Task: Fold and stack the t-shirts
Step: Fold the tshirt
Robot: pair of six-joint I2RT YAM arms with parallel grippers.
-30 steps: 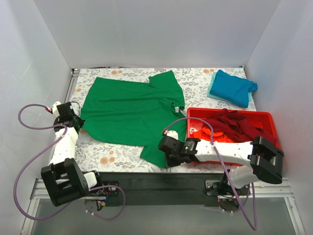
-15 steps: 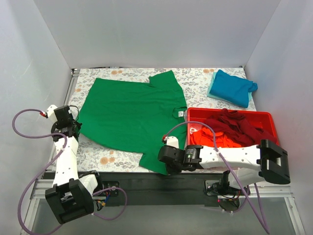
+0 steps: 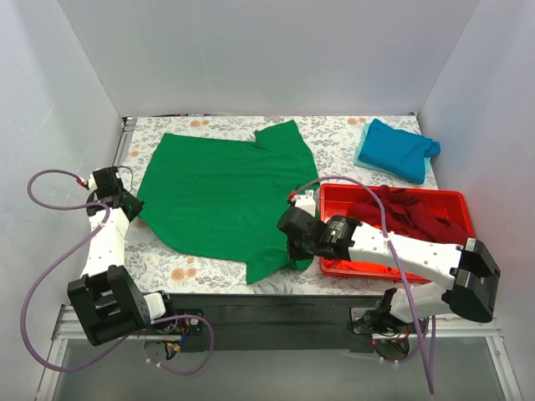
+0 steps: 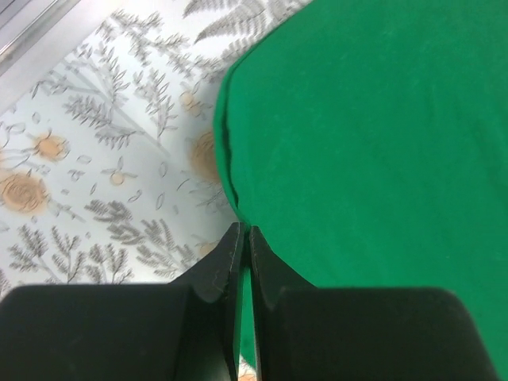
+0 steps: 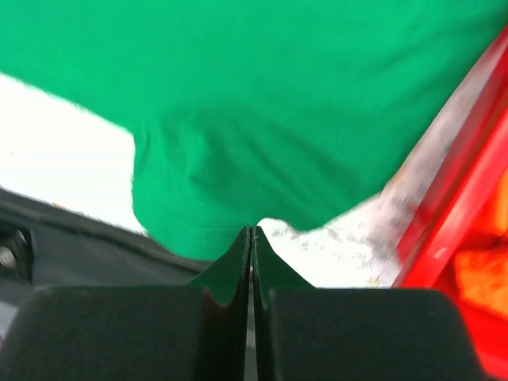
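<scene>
Green t-shirt [image 3: 221, 196] is spread mostly flat on the floral table cover [image 3: 343, 129], left of centre, w/ its near-right corner bunched beside the red tray [image 3: 447, 195].

L gripper [image 4: 244, 230] is seen fully closed at the shirt's left edge. Green fabric is pinched betw. the fingers [image 4: 218, 274].

R gripper [image 5: 252, 230] is likewise closed tight. The green hem at the near-right corner is clamped at its tips, approx. at the tray's left wall.

Teal t-shirt [image 3: 399, 149] is lying folded at the far-right corner of the table.

Maroon t-shirt [image 3: 405, 213] is heaped in the tray. Orange-red t-shirt [image 5: 480, 290] is glimpsed there too, blurred.
</scene>
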